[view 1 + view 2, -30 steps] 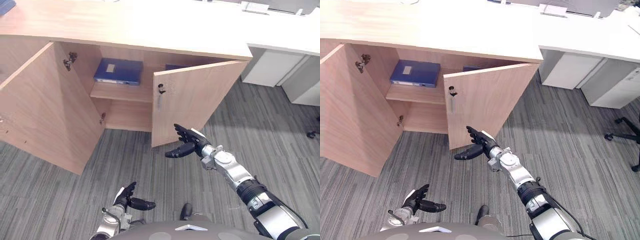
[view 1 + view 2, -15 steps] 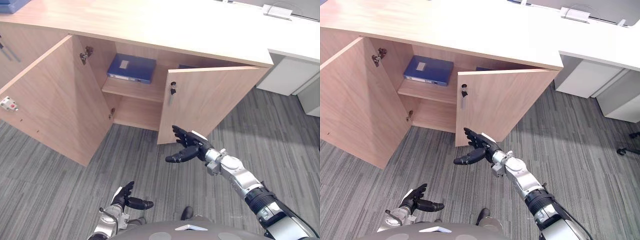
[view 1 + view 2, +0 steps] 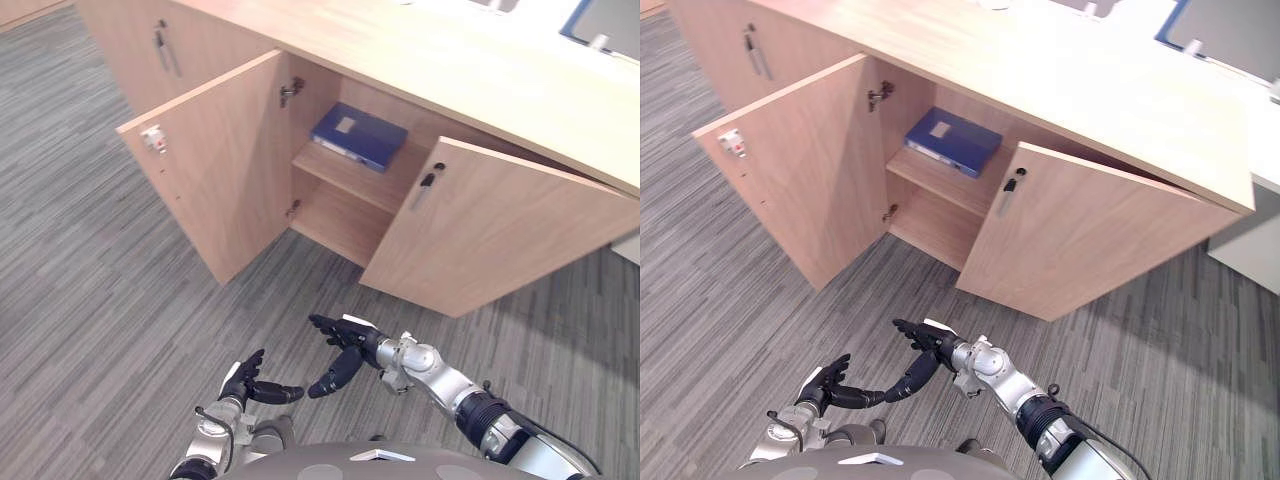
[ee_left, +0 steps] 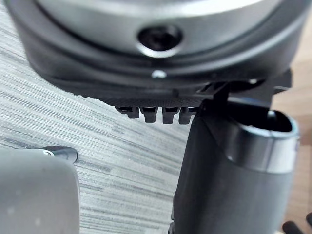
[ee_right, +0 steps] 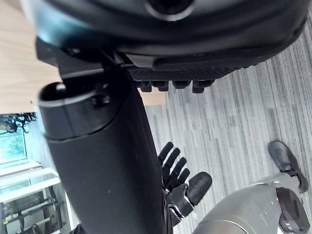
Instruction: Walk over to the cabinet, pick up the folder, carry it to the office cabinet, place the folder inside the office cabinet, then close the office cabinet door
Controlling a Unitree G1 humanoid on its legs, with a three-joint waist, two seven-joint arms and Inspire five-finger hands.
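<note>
Low in front of the robot, above the carpet [image 3: 90,260]:

- Right hand [image 3: 345,340]: the forearm is stretched forward and angled towards the robot's left. The fingers are straight and lightly fanned, with the thumb hanging well apart beneath them. It is empty and touches nothing.
- Left hand [image 3: 245,380]: held close to the body, lower than the right hand and just beside it. The fingers are extended and spread and the thumb points towards the right hand. It is empty. The right wrist view shows the same fanned fingers.

Ahead, well apart from both hands:

- Office cabinet [image 3: 470,70]: light wood under a long top, with both doors standing open.
- Folder [image 3: 358,135]: blue with a pale label, lying flat on the upper shelf [image 3: 350,175] inside the cabinet. It sits towards the back, in the gap between the two doors.
- Left door [image 3: 210,170]: swung wide, inner face showing. A small white tag [image 3: 153,138] is near its outer corner and a metal hinge [image 3: 291,92] is at the top of the frame.
- Right door [image 3: 500,235]: partly open, with a dark handle [image 3: 425,185] near its free edge. It stands between the right hand and the right-hand part of the interior and screens that part from view.
- Neighbouring door [image 3: 130,40]: closed, to the left, with a bar handle [image 3: 160,45].
</note>
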